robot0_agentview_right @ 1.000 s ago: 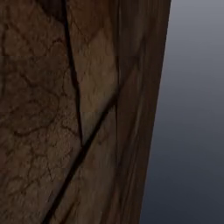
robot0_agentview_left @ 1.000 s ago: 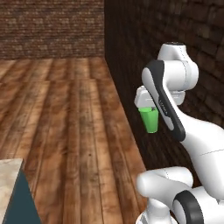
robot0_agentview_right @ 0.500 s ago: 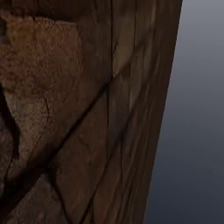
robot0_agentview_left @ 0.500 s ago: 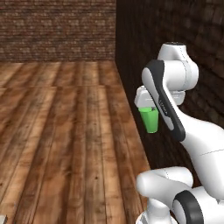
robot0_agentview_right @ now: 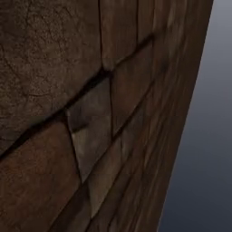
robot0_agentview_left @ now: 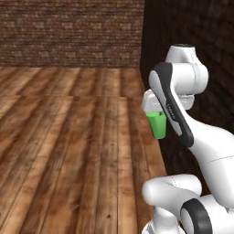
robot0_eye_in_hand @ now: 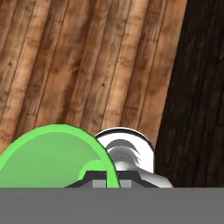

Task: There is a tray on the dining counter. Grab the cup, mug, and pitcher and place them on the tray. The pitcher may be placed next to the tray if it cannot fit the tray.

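Beneath the folded arm, clear of the wooden floor [robot0_agentview_left: 68, 137], the cup [robot0_agentview_left: 158, 124] is carried upright, pinched at its rim by the closed gripper [robot0_agentview_left: 154, 111]. It hangs directly below the hand beside a dark brick wall [robot0_agentview_left: 192, 27]; tray and dining counter cannot be placed from here.

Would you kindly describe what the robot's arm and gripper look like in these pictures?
The arm is glossy white, built of rounded, bulbous segments, with a black band curving along the upper link and dark rings at the lower joints. No cables show. The gripper has a boxy white hand; in the hand view its finger tips are small and dark grey.
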